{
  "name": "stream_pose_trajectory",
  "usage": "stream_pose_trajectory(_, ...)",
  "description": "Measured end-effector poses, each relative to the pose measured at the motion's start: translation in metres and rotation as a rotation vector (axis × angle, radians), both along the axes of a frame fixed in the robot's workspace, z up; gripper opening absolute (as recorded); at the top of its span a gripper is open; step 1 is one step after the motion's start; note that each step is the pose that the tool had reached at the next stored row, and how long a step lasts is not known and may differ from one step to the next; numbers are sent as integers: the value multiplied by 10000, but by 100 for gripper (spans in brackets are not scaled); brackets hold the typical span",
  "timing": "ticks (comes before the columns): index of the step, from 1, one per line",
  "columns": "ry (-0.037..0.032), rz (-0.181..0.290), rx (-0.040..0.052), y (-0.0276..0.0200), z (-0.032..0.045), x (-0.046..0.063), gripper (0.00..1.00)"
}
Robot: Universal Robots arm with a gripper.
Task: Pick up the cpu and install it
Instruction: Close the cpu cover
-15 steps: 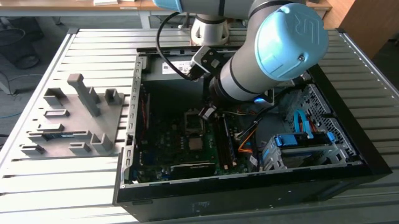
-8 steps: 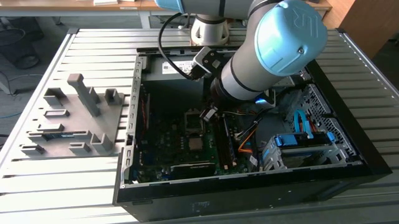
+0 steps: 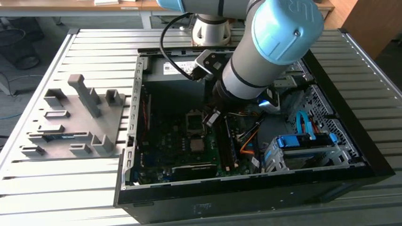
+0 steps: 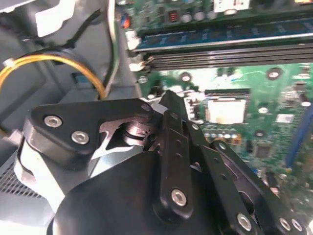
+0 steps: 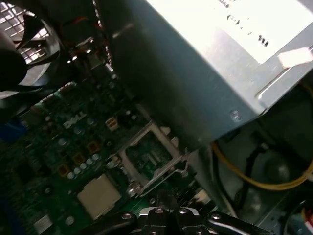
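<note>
The cpu (image 5: 99, 195) is a small pale square chip lying flat on the green motherboard (image 5: 63, 147), right beside a metal socket frame (image 5: 151, 155). It also shows in the second wrist view as the cpu (image 4: 226, 110), and in the exterior view as a small grey square, the cpu (image 3: 197, 144), below the dark socket frame (image 3: 195, 121). My gripper (image 3: 212, 117) hangs inside the open computer case, just above the board and a little to the exterior view's right of the socket frame. Its tip (image 4: 168, 98) points at the board short of the chip. I see nothing in it.
The grey power-supply box (image 5: 205, 73) stands close beside the gripper, with yellow cables (image 5: 254, 181) under it. Memory slots (image 4: 230, 46) run along the board. A grey fixture plate (image 3: 75, 117) with blocks and a memory stick (image 3: 63, 136) lies outside the case, on the exterior view's left.
</note>
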State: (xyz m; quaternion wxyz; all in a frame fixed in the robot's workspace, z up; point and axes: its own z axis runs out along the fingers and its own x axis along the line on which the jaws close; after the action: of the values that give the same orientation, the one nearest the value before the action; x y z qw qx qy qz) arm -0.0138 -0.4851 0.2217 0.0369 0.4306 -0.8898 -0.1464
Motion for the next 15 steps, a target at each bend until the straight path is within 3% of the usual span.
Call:
stream_pose_trajectory(5, 1, -15, -215, 1, 1, 0, 10)
stream_pose_trajectory(9, 0, -15, -215, 1, 0, 0, 10)
stream_pose_trajectory(10, -29, -16, -215, 1, -1, -1, 10)
stream_pose_trajectory(15, -651, -22, -216, 1, -11, 0, 10)
